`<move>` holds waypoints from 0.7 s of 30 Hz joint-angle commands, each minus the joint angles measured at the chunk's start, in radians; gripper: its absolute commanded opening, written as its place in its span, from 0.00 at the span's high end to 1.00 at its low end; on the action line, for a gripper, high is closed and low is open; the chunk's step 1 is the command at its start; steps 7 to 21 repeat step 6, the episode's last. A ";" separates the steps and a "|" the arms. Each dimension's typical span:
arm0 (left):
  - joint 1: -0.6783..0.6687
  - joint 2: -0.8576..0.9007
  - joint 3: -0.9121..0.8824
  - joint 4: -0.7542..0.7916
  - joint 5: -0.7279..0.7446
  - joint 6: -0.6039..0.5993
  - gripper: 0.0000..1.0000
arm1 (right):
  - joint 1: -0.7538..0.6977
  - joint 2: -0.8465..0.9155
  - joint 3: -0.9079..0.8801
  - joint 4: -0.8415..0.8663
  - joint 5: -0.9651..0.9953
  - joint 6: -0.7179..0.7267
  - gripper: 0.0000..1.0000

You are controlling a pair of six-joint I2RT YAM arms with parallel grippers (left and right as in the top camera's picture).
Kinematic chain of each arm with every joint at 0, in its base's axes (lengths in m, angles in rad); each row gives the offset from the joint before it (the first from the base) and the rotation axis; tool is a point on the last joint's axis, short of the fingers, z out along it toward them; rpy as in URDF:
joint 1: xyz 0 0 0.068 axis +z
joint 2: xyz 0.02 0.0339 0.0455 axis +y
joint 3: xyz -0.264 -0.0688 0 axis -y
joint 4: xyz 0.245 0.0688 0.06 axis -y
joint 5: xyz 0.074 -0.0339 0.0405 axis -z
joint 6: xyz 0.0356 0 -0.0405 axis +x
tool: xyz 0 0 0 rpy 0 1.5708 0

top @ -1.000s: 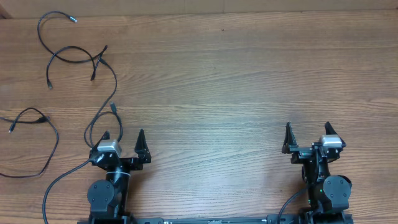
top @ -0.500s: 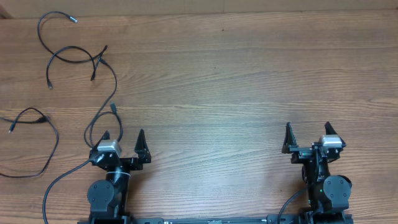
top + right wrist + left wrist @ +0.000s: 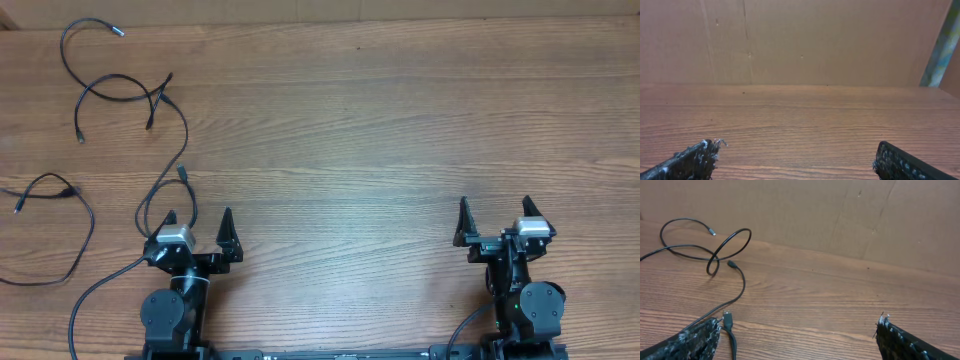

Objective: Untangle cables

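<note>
Left gripper (image 3: 198, 216), jaws spread and empty, sits nearer the cables (image 3: 186, 130) at my eleven o'clock, closest cord running toward twelve, while my right gripper (image 3: 495, 205), likewise spread, is well apart.

You've got the right tool (image 3: 796, 151), fingers (image 3: 692, 159) spread wide at the bottom corners, above the wood-grain tabletop (image 3: 800, 112); brown cardboard wall (image 3: 815, 40) behind, grey-green strip (image 3: 941, 45) top right.
</note>
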 commanded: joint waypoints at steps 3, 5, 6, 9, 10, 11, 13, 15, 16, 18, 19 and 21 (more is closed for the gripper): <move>-0.008 -0.011 -0.006 0.003 0.004 -0.014 0.01 | 0.005 -0.012 -0.012 0.005 -0.002 -0.001 0.00; -0.008 -0.011 -0.006 0.003 0.004 -0.014 0.00 | 0.005 -0.012 -0.012 0.005 -0.002 -0.001 0.00; -0.008 -0.011 -0.006 0.003 0.004 -0.014 0.00 | 0.005 -0.012 -0.012 0.005 -0.002 -0.001 0.00; -0.008 -0.011 -0.006 0.003 0.004 -0.014 0.00 | 0.005 -0.012 -0.012 0.005 -0.002 -0.001 0.00; -0.008 -0.011 -0.006 0.003 0.004 -0.014 0.00 | 0.005 -0.012 -0.012 0.005 -0.002 -0.001 0.00; -0.008 -0.011 -0.006 0.003 0.004 -0.014 0.00 | 0.005 -0.012 -0.012 0.005 -0.002 -0.001 0.00; -0.008 -0.011 -0.006 0.003 0.004 -0.014 0.00 | 0.005 -0.012 -0.012 0.005 -0.002 -0.001 0.00; -0.008 -0.011 -0.006 0.003 0.004 -0.014 0.00 | 0.005 -0.012 -0.012 0.005 -0.002 -0.001 0.00; -0.008 -0.011 -0.006 0.003 0.004 -0.014 0.00 | 0.005 -0.012 -0.012 0.005 -0.002 -0.001 0.00; -0.008 -0.011 -0.006 0.003 0.004 -0.014 0.00 | 0.005 -0.012 -0.012 0.005 -0.002 -0.001 0.00; -0.008 -0.011 -0.006 0.003 0.004 -0.014 0.00 | 0.005 -0.012 -0.012 0.005 -0.002 -0.001 0.00; -0.008 -0.011 -0.006 0.003 0.004 -0.014 0.00 | 0.005 -0.012 -0.012 0.005 -0.002 -0.001 0.00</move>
